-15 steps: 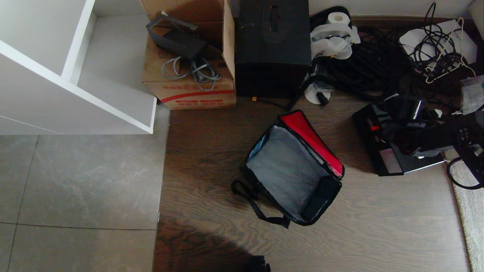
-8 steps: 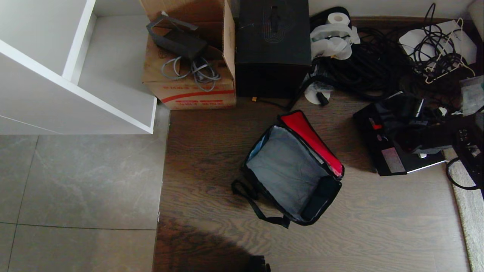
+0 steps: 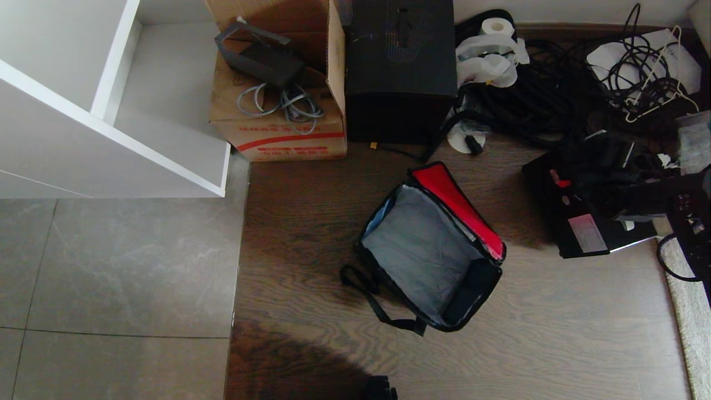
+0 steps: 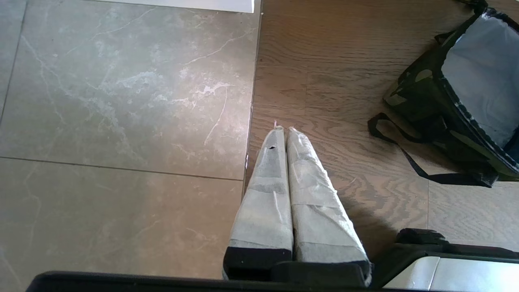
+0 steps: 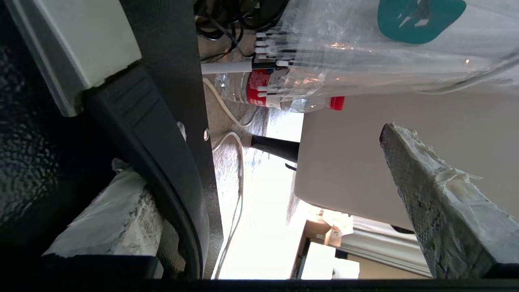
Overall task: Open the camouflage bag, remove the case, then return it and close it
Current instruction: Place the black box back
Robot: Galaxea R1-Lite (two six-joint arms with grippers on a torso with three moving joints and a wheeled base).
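Camouflage bag (image 3: 427, 255) lies open on the brown wood-plank floor (image 3: 555, 333), red flap lining up, grey interior bare. Case (image 3: 583, 222) sits on the floor right of the bag, well apart, partly covered by the right gripper (image 3: 614, 186) and its arm. Right jaws spread wide; one taped finger is behind the case edge, the other clear, grip unclear. Left gripper (image 4: 282, 132) hangs left of the bag, fingers pressed together, empty. Grey tiles (image 3: 111, 266) left of the bag; cardboard carton (image 3: 278, 111), black box (image 3: 400, 72) and cable tangle (image 3: 555, 94) beyond it.
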